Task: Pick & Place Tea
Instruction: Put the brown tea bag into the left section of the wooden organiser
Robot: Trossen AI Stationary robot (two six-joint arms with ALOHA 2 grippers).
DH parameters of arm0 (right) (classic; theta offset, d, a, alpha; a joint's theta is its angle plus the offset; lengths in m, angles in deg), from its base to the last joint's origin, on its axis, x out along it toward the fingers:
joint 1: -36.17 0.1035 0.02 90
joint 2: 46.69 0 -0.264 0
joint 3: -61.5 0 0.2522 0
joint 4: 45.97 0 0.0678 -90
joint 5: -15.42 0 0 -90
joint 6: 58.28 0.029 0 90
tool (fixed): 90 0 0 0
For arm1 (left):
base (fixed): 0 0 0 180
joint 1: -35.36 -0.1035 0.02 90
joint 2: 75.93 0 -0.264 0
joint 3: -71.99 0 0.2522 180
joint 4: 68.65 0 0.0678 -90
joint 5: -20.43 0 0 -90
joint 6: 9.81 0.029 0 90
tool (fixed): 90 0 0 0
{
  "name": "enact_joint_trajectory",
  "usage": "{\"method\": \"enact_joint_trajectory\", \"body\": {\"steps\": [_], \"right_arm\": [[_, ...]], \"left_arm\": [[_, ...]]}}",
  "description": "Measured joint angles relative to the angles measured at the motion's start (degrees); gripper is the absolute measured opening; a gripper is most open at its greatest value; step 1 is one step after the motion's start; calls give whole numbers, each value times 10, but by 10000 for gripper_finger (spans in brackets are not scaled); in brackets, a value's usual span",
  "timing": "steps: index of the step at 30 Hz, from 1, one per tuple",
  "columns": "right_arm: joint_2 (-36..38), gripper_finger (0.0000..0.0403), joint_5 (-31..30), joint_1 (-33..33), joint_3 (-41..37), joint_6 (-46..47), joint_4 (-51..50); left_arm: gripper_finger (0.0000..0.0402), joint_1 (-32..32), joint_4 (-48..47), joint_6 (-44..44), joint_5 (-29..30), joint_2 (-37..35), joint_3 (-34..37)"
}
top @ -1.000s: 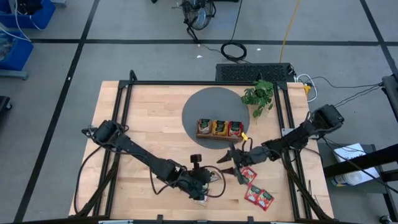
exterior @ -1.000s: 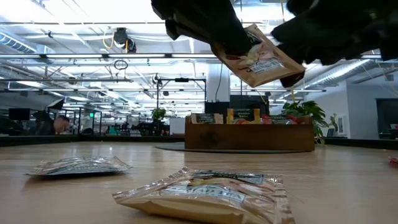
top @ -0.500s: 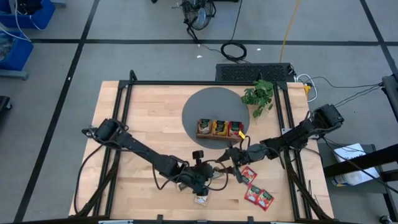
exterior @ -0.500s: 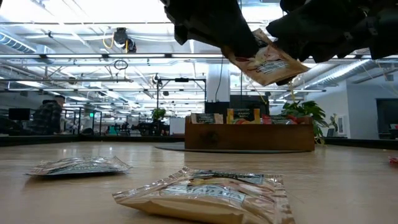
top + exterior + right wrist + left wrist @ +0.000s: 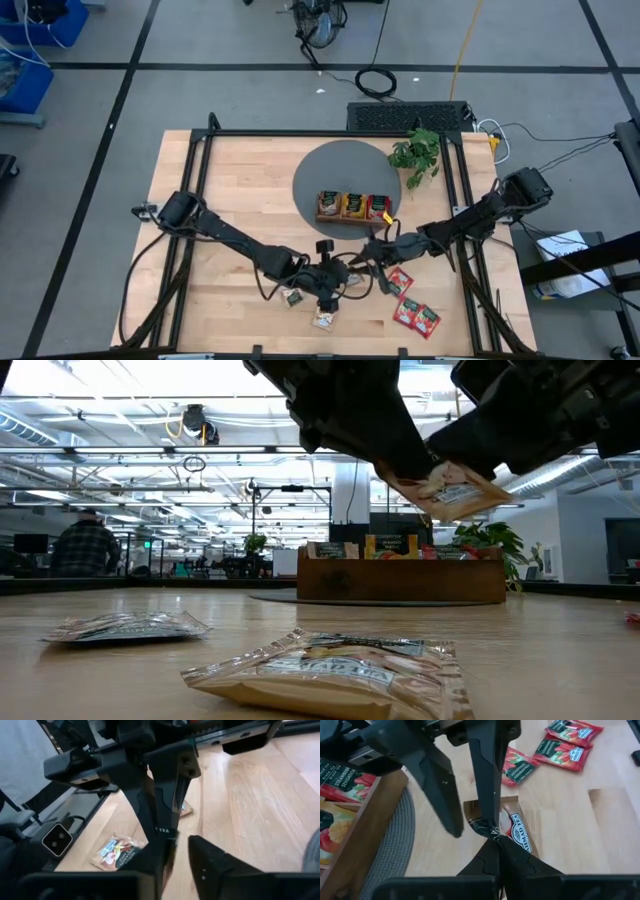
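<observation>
A pale tea sachet (image 5: 450,485) with a red-printed label hangs in the air over the near middle of the table, with my left gripper (image 5: 348,278) shut on it. My right gripper (image 5: 366,262) reaches in from the right. Its two fingers (image 5: 487,785) stand on either side of the sachet's upper end, with a gap still showing between them. Two more pale sachets (image 5: 325,320) lie on the table below. Red sachets (image 5: 413,312) lie at the near right. A wooden tray (image 5: 353,220) holding sachets stands on a grey round mat (image 5: 330,165). My left gripper pinches the sachet's upper corner (image 5: 489,829) between its two fingertips, slanting down from the table's left. The sachet (image 5: 517,832) is lifted clear of the table and tilted. My right gripper has its fingers on both faces of the sachet's edge (image 5: 171,847); I cannot tell whether they touch it.
A green plant (image 5: 418,152) stands at the far right beside the mat. A black frame (image 5: 300,133) runs around the table's edges. In the low view, two sachets (image 5: 330,675) lie close to the camera. A person stands in the room behind.
My left gripper has carried the sachet toward the table's right and slightly down, in between my right gripper's fingers. My right gripper has stayed in place, and its fingers have drawn much closer together around the sachet.
</observation>
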Motion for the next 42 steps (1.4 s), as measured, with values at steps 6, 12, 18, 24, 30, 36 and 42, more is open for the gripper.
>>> {"method": "enact_joint_trajectory", "body": {"steps": [6, 12, 18, 24, 30, 36, 42], "right_arm": [[0, 6, 1, 1, 0, -22, -1], [0, 1, 1, 1, 0, -30, -1], [0, 0, 0, 2, 0, -42, -21], [0, 0, -4, 4, -4, -60, -30], [0, 0, -48, 35, -10, -160, -32], [0, 0, -127, 72, -10, -228, -20], [0, 0, -141, 88, -10, -238, 3]], "left_arm": [[18, 0, -2, -7, 0, 0, 0], [13, 0, -6, -6, -1, 0, 0], [49, 2, -64, -2, -1, -8, 0], [136, 2, -106, -28, 1, -27, 0], [207, 5, -123, -74, -4, -29, 0], [241, 26, -96, -79, 23, -29, 0], [246, 38, -41, -40, 52, -29, 0]]}}
